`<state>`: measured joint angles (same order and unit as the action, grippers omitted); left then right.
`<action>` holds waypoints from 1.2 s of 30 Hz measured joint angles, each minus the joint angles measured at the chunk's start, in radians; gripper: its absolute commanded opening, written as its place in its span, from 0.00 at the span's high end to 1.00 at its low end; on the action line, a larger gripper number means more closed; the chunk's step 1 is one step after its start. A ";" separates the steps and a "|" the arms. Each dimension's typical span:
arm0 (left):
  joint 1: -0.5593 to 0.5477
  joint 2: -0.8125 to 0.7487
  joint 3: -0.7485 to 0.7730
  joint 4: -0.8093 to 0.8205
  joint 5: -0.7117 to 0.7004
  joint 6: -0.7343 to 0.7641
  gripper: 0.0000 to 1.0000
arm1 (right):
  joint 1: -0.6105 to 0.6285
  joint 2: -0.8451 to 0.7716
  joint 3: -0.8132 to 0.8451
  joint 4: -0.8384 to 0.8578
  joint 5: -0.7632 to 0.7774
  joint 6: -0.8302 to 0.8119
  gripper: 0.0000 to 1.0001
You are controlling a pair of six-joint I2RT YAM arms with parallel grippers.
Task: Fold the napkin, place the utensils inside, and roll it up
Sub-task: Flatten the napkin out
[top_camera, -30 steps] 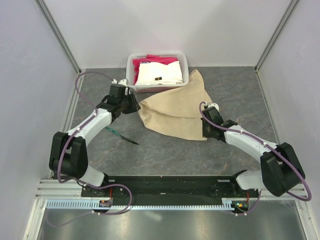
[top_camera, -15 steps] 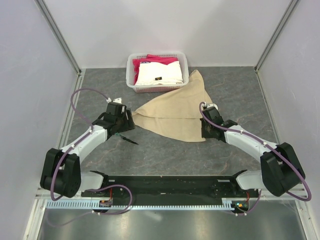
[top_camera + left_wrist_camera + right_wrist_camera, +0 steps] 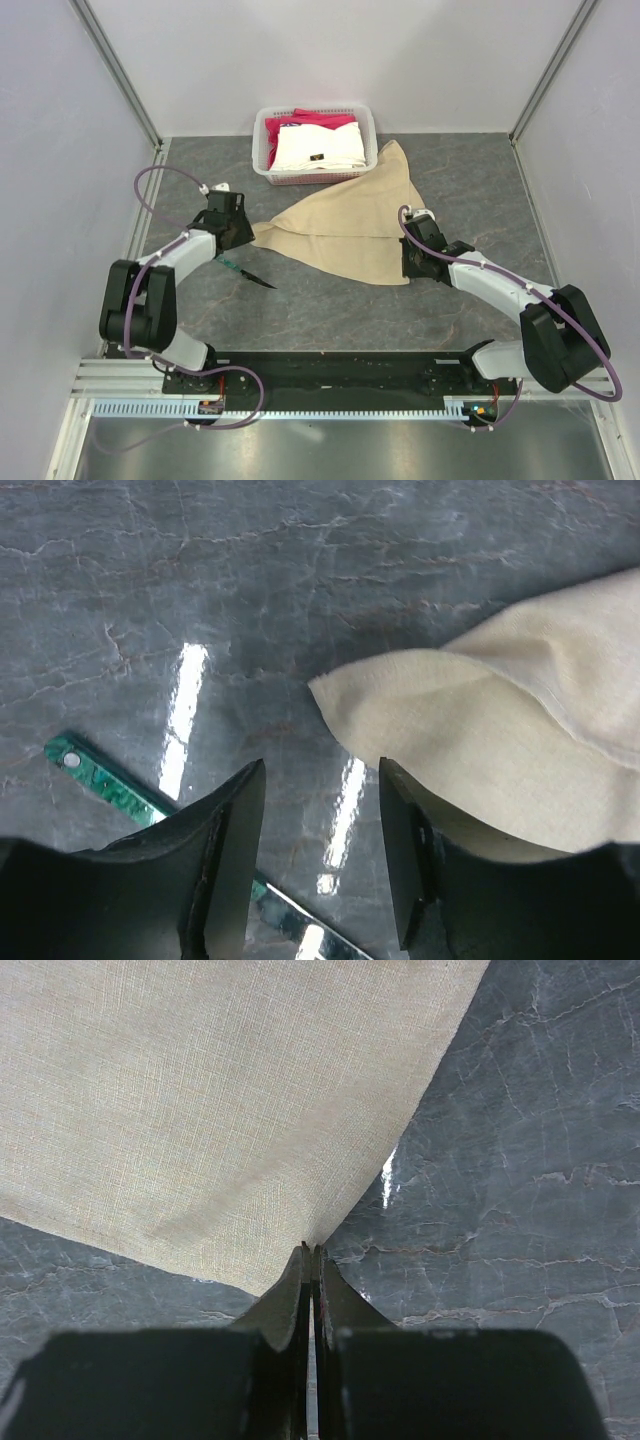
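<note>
The left corner of the napkin (image 3: 340,225) had been drawn out leftward and let go: the left gripper (image 3: 320,780) was backed off just short of it, jaws parted and empty. The napkin was left flat mid-table as a folded triangle, its near right corner pinched in the closed right gripper (image 3: 312,1255). The fold was judged done, with the knife (image 3: 247,273) not yet placed.

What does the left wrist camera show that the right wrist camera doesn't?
Only the left wrist view shows the knife, lying on the table by the open left gripper, which holds nothing. Only the right wrist view shows the right gripper, shut on a corner of the napkin. Both show the tan napkin on the grey table.
</note>
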<state>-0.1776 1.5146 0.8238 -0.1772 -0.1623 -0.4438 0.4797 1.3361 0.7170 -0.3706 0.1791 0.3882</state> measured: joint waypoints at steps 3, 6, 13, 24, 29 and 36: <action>0.031 0.062 0.038 0.001 0.023 0.010 0.49 | 0.000 0.000 -0.001 0.000 0.003 0.000 1.00; 0.048 0.101 0.065 0.002 0.046 0.019 0.50 | 0.000 0.000 -0.001 0.000 0.006 0.000 1.00; 0.054 0.163 0.104 0.016 0.113 0.027 0.50 | 0.000 0.000 -0.001 -0.004 0.016 -0.001 1.00; 0.069 0.217 0.146 -0.009 0.147 0.026 0.52 | 0.000 0.005 -0.001 -0.005 0.021 -0.002 1.00; 0.074 0.238 0.168 -0.022 0.163 0.027 0.71 | 0.000 0.005 -0.001 -0.005 0.021 -0.002 1.00; 0.080 0.251 0.179 -0.026 0.196 0.032 0.98 | 0.000 0.004 -0.001 -0.004 0.018 -0.008 1.00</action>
<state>-0.0971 1.7657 1.0023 -0.2031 0.0334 -0.4122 0.4793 1.3403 0.7158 -0.3748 0.1970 0.3801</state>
